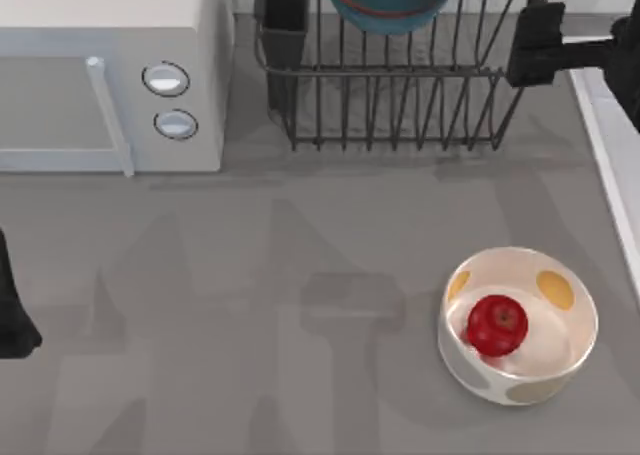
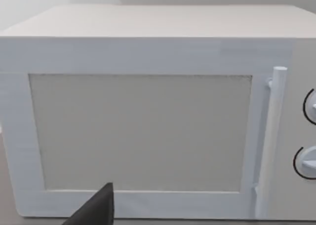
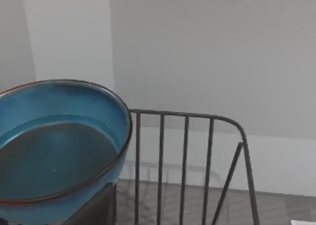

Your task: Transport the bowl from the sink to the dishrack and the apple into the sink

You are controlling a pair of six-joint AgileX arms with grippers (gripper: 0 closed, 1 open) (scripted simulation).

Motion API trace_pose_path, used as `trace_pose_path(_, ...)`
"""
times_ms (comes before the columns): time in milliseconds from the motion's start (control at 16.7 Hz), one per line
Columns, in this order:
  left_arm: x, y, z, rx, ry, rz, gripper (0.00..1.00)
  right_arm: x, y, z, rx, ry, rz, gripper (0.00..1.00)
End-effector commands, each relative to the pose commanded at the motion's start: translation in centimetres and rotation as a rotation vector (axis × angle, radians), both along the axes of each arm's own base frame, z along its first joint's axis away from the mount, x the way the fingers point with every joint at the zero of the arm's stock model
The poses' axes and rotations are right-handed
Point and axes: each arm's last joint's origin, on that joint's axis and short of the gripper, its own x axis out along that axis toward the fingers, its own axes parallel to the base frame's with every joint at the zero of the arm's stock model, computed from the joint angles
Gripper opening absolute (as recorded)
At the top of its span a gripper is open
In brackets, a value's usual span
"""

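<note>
Teal-blue bowl (image 1: pixel 390 0) sits in the dishrack (image 1: pixel 400 100); right pincer (image 1: pixel 535 45) just beside the rack's right end, fingers' state not discernible. Apple (image 1: pixel 497 325) lies in the white spotted bowl (image 1: pixel 520 375), well in front of the rack. Risk: a glossy apple slipping from the grasp, or the spotted bowl tipping.

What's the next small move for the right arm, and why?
Probably swing the right gripper away from the dishrack. The bowl already sits in the rack; the apple lies in the white bowl. The left gripper is parked at the table's left edge.
</note>
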Motion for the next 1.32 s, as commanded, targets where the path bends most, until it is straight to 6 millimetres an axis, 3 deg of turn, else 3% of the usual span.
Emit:
trace_pose_path(240, 0.0, 0.0, 0.0, 0.000, 0.000, 0.000, 1.00, -9.0, -6.4, 0.8, 0.028, -0.110, 0.007, 1.00)
trace_pose_path(360, 0.0, 0.0, 0.0, 0.000, 0.000, 0.000, 1.00, -12.6, -8.3, -0.7, 0.027, -0.151, -0.005, 1.00)
trace_pose_path(540, 0.0, 0.0, 0.0, 0.000, 0.000, 0.000, 1.00, -15.8, -9.9, -4.2, 0.017, -0.163, -0.038, 1.00)
trace_pose_path(780, 0.0, 0.0, 0.0, 0.000, 0.000, 0.000, 1.00, -17.3, -10.9, -8.4, 0.010, -0.118, -0.094, 1.00)
trace_pose_path(900, 0.0, 0.0, 0.0, 0.000, 0.000, 0.000, 1.00, -17.4, -11.2, -9.5, 0.010, -0.095, -0.114, 1.00)
trace_pose_path(1320, 0.0, 0.0, 0.0, 0.000, 0.000, 0.000, 1.00, -17.5, -11.2, -9.8, 0.010, -0.089, -0.120, 1.00)
